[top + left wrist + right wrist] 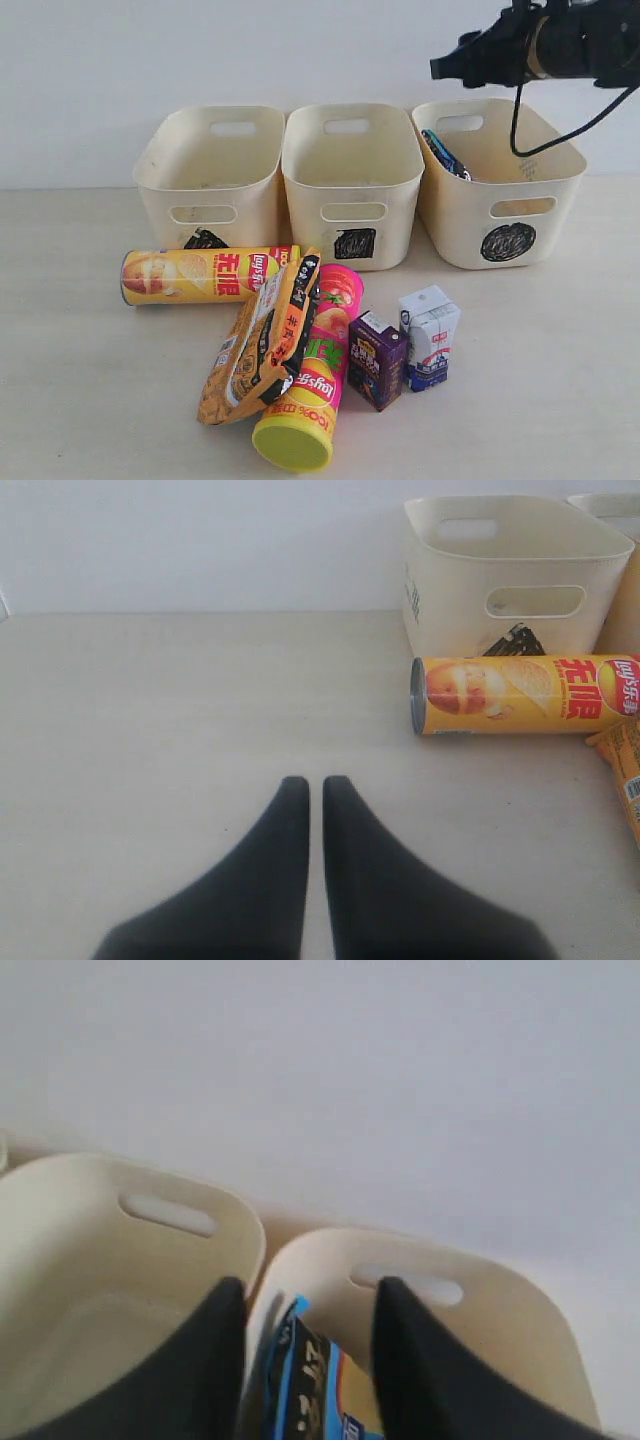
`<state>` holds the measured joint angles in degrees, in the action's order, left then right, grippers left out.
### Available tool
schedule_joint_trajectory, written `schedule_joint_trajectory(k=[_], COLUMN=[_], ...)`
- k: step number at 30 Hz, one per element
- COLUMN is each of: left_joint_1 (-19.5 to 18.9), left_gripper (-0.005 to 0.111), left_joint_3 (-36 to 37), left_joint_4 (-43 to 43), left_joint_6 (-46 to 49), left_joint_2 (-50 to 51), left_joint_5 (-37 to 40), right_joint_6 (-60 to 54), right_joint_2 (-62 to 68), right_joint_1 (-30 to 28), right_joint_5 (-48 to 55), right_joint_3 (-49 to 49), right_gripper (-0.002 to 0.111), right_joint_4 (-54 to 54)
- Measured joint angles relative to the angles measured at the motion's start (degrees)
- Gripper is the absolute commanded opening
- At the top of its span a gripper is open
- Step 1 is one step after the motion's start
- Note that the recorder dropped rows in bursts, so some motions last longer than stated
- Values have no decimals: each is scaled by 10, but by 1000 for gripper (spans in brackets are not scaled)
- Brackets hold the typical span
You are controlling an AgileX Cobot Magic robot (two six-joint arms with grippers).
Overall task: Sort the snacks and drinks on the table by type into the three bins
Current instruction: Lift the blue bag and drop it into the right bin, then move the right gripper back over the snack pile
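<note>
**Blue bag binned, tubes and cartons unsorted**

Exterior: the right gripper [442, 68] is held above the circle-marked bin [470, 215], where the blue bag [445, 155] lies.
Left wrist: the left gripper [308, 785] is seen closed and empty, parked beside the yellow tube [520, 695].
Right wrist: the jaws are spread and empty over the bag, as suits a drop.

The pale beige tabletop [80, 400] carries three cream bins in a row at the far side: left bin [160, 195], middle bin [305, 215], right bin [450, 215]. In front of the left bin a yellow chip tube [205, 275] lies on its side. A pink chip tube [332, 325] lies with its lid toward the near edge, and an orange snack bag [262, 350] leans over it. To its right stand a purple carton [377, 360] and a white carton [430, 337], upright, just beside each other.
</note>
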<state>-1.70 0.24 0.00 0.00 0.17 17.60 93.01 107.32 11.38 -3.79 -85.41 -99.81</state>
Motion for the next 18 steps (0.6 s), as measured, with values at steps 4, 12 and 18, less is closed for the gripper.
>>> schedule_joint_trajectory(k=[4, 12, 18], left_joint_1=[0, 0, 0], left_gripper=[4, 4, 4], left_joint_3=[0, 0, 0], left_joint_4=[0, 0, 0], left_joint_6=[0, 0, 0], left_joint_2=[0, 0, 0], left_joint_5=[0, 0, 0], right_joint_6=[-17, -190, -333], right_joint_2=[-59, -154, -214], right_joint_1=[0, 6, 38], right_joint_5=[-16, -5, 9], right_joint_3=[29, 137, 207], right_gripper=[1, 1, 1], right_joint_4=[0, 0, 0])
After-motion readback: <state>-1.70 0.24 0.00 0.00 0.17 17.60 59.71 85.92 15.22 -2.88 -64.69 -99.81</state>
